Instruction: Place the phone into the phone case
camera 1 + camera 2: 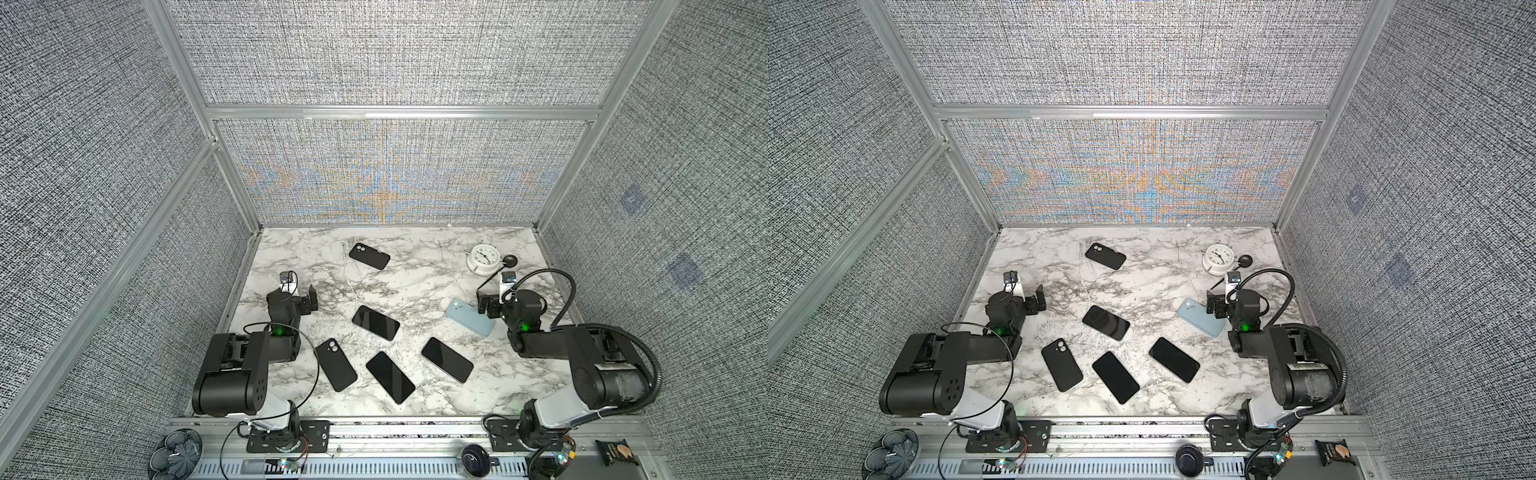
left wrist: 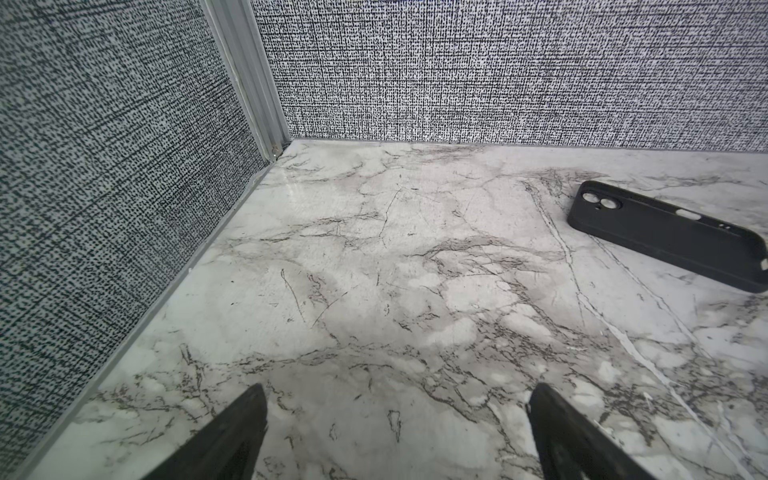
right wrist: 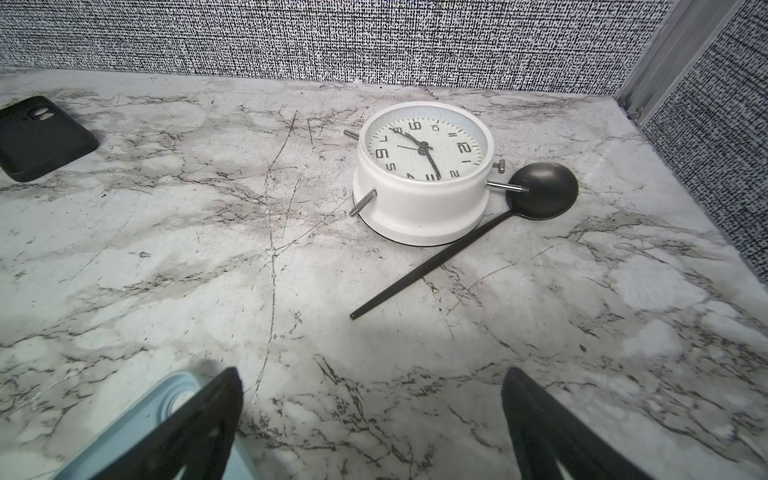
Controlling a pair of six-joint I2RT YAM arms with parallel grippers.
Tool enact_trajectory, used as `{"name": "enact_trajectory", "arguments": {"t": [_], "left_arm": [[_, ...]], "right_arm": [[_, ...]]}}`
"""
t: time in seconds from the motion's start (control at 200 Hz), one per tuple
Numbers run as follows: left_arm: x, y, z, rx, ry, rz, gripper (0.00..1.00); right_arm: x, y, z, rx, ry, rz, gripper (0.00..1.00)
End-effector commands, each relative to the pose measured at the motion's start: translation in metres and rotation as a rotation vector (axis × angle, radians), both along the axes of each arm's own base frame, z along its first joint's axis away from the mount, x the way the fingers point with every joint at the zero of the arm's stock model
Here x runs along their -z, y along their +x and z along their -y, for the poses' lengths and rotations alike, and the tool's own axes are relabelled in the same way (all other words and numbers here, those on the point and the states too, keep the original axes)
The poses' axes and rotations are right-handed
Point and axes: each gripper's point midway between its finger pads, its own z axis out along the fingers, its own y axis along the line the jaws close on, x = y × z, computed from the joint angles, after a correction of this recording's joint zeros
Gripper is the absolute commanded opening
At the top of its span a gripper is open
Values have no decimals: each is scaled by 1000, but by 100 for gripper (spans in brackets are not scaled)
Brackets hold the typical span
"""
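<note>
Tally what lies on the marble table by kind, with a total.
Phones, screen up: 3
Black cases: 2
Blue case: 1
Clock: 1
Spoon: 1
Total: 8

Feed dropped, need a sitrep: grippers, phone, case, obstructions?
Left gripper, right gripper open, empty. Phone face up, centre, uncased. Black case beside it, apart. Nothing between.

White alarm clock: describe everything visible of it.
The white alarm clock is round and plastic-looking, lying on its back, dial up, near the marble table's far right corner. Black numerals and hands; short metal pins stick out sideways. A black spoon lies beside it, handle apparently touching its base.
</note>
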Motion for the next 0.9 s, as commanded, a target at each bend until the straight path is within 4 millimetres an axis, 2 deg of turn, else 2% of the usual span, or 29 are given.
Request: {"name": "enact_trajectory", "arguments": {"t": [0.0, 0.07, 0.1, 0.16, 0.225, 0.275, 0.405, 0.455, 0.555, 0.645, 0.66, 0.78, 0.895], "left_arm": [[-5, 1, -2, -7, 9, 18, 98], [-11, -2, -11, -86, 29, 40, 98], [-17, -6, -17, -139, 40, 53, 99], [-23, -9, -17, -181, 77, 54, 98], [-41, -5, -26, -302, 139, 40, 99], [-47, -6, -33, -345, 135, -14, 99], [-76, 2, -29, -328, 161, -50, 99], [-81, 4, -23, -297, 131, -120, 99], [-81, 10, 11, -172, -7, -220, 99], [-73, 9, 47, -79, -75, -282, 99], [-72, 9, 53, -63, -84, -289, 99], [-52, -4, 104, 62, -185, -374, 98], [-36, -16, 139, 144, -262, -452, 96]], "right_arm": [[-7, 6, 3, 20, 8, 15, 99], [-13, 5, 9, 59, -10, 27, 99], [-19, 5, 5, 64, -43, 23, 99], [-33, 8, -8, 31, -119, -15, 99], [-45, 14, -23, -1, -183, -61, 99], [-52, 16, -37, -28, -218, -80, 99], [-70, 17, -80, -131, -220, -96, 99], [-69, 11, -97, -189, -219, -144, 99], [-66, -9, -123, -249, -176, -288, 99], [-52, -40, -135, -277, -162, -463, 99], [-59, -40, -137, -272, -156, -466, 99], [-46, -65, -113, -104, -123, -632, 97], [-35, -89, -109, -72, -70, -719, 93]]}}
